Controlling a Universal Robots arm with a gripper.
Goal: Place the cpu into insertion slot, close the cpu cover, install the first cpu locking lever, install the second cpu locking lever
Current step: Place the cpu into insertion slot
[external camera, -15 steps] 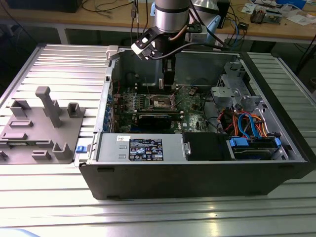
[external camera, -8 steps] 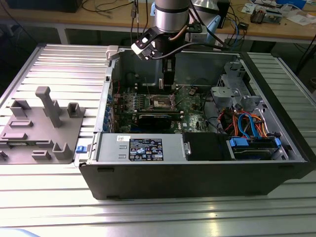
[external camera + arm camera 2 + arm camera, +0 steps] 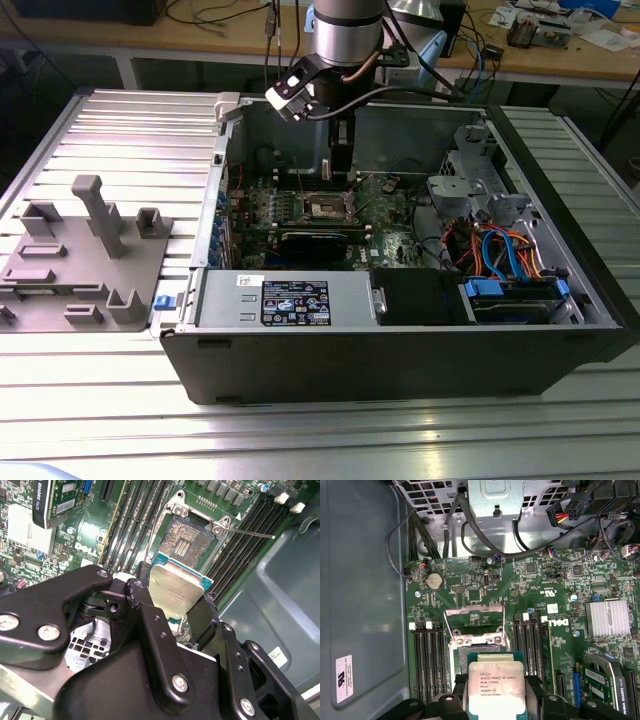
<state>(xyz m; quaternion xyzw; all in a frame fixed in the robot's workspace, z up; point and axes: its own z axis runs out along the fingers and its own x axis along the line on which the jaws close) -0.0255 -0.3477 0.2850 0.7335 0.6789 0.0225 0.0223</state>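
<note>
You see the gripper (image 3: 172, 602), jaws clenched on the cpu (image 3: 176, 586), just above the insertion slot (image 3: 182, 540); the cpu cover (image 3: 472, 612) stands open.

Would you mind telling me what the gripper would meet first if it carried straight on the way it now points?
Probably the open insertion slot: the gripper, shut on the cpu, points down toward it, so the cpu would touch first. How exactly the two line up is unclear.
</note>
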